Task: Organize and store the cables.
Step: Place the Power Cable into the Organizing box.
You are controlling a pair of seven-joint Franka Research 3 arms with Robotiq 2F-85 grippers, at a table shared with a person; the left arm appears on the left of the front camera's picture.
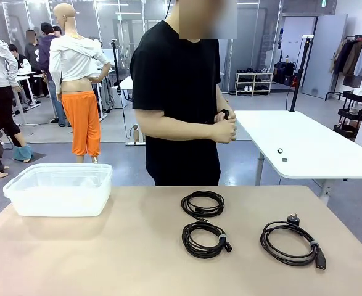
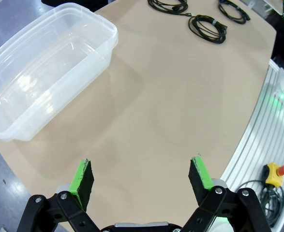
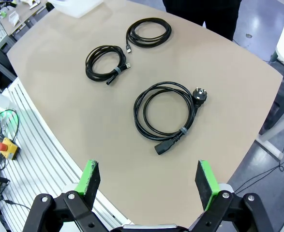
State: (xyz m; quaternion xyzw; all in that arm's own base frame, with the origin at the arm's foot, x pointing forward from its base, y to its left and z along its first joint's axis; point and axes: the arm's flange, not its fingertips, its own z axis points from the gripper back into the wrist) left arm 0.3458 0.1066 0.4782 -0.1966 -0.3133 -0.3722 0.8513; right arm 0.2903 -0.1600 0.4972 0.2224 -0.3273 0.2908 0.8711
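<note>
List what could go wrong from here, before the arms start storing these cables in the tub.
1. The far coil shows no tie, so a pinch on one strand may let it unwind when lifted.
2. The power cable is the widest loop; its plugs could dangle and snag the rim of the clear plastic container.
3. The container sits at the table's far left; the open right gripper, carrying there, would cross the left gripper's side, and the arms might clash.

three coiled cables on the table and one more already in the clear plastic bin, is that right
Not quite: the clear plastic bin holds no cable yet, as the left wrist view shows. The three coiled cables on the table are right.
</note>
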